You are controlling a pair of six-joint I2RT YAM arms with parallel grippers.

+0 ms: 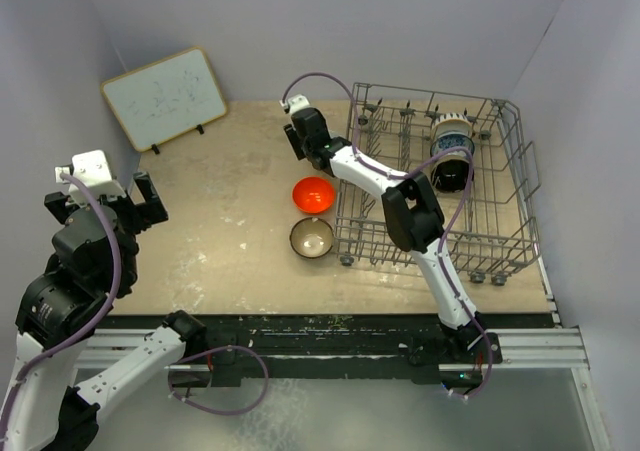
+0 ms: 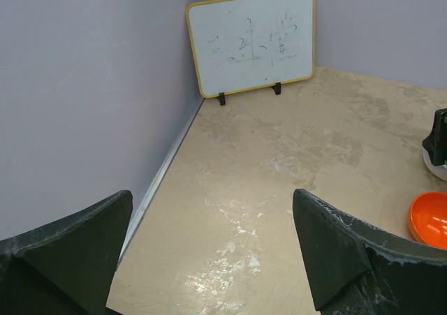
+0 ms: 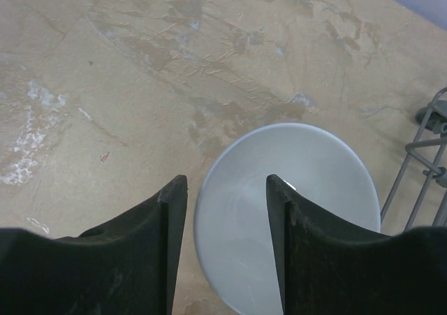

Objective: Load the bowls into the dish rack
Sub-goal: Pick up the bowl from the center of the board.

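Right hand (image 3: 227,184) above scuffed beige tabletop (image 3: 140,63)

No text reads clearly.
- Whiteboard (image 2: 251,41), yellow frame, propped against the wall at 11 o'clock on the worktop (image 1: 230,221). Faint dark pen strokes run across its middle and upper right.
- The strokes are thin, smeared and broken. No letter, number or sign can be told apart.
- From overhead they show only as grey specks.
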